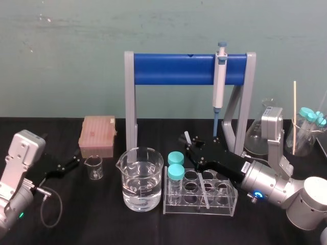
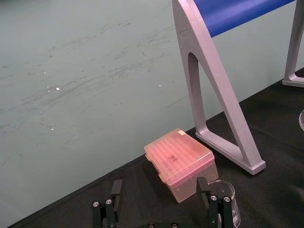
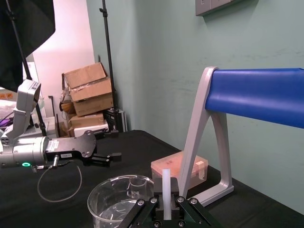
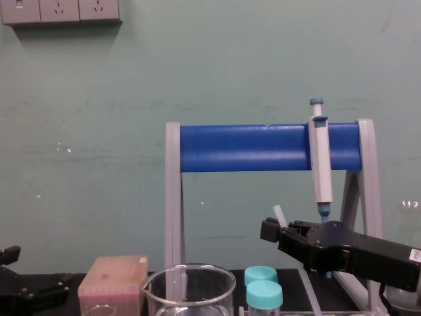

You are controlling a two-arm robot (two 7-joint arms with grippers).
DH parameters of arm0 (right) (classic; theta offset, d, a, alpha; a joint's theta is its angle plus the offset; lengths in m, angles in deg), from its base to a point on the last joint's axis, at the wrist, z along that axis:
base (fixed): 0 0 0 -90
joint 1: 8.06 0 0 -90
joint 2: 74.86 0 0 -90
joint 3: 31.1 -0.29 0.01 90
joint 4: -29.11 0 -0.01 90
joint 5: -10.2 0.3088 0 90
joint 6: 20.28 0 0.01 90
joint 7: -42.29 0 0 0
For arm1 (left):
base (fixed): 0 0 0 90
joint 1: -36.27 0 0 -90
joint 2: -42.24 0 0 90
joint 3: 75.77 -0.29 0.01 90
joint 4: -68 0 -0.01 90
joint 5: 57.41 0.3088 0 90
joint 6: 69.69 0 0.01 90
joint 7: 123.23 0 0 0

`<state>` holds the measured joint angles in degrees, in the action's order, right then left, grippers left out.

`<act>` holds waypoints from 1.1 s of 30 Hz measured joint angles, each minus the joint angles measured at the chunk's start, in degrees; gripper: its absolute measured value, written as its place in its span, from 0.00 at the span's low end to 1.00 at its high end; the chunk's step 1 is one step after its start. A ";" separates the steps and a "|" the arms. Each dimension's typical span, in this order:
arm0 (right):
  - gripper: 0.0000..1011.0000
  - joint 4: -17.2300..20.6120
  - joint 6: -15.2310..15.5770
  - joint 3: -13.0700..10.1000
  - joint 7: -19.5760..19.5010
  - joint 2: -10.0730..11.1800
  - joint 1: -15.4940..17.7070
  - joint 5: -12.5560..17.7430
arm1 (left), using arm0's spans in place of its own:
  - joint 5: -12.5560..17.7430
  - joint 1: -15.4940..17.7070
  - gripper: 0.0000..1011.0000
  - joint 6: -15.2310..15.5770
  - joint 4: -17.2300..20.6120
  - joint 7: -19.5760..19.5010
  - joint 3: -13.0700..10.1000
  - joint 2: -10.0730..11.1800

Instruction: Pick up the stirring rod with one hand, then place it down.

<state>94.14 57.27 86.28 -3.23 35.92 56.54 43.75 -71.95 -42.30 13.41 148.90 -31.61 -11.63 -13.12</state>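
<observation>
The stirring rod (image 1: 204, 190) is a thin translucent whitish stick held slanted above the clear tube rack (image 1: 227, 204). Its top end (image 4: 279, 214) pokes up past the fingers, and its lower part runs down over the rack. My right gripper (image 1: 189, 147) is shut on the stirring rod, reaching in from the right in front of the stand. In the right wrist view the stirring rod (image 3: 166, 187) stands between the right gripper's (image 3: 166, 210) closed jaws. My left gripper (image 1: 76, 162) rests low at the left, open, with nothing between its fingers (image 2: 115, 187).
A large beaker of water (image 1: 140, 178) stands left of the rack. A small beaker (image 1: 93, 167) and pink tip box (image 1: 98, 135) sit near the left gripper. Two teal-capped tubes (image 1: 175, 166) are in the rack. A pipette (image 1: 219, 76) hangs on the blue stand (image 1: 173, 69). Glassware (image 1: 306, 132) crowds the right.
</observation>
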 joint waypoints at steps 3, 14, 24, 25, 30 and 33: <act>0.07 0.00 0.00 0.00 -0.03 -0.01 0.00 0.02 | 0.00 0.00 0.99 0.00 0.00 0.00 0.00 0.00; 0.33 0.00 -0.01 -0.05 -0.07 -0.04 0.00 0.07 | 0.00 0.00 0.99 0.00 0.00 0.00 0.00 0.00; 0.65 0.00 -0.03 -0.08 -0.07 -0.04 0.00 0.11 | 0.00 0.00 0.99 0.00 0.00 0.00 0.00 0.00; 0.69 0.00 -0.03 -0.08 -0.07 -0.04 0.00 0.11 | 0.00 0.00 0.99 0.00 0.00 0.00 0.00 0.00; 0.84 0.00 -0.05 -0.08 -0.07 -0.04 0.00 0.12 | 0.00 0.00 0.99 0.00 0.00 0.00 0.00 0.00; 0.92 0.03 -0.06 -0.08 -0.09 -0.02 0.00 0.11 | 0.00 0.00 0.99 0.00 0.00 0.00 0.00 0.00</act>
<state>94.17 57.21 86.19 -3.31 35.89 56.54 43.86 -71.96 -42.30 13.41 148.90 -31.60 -11.63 -13.12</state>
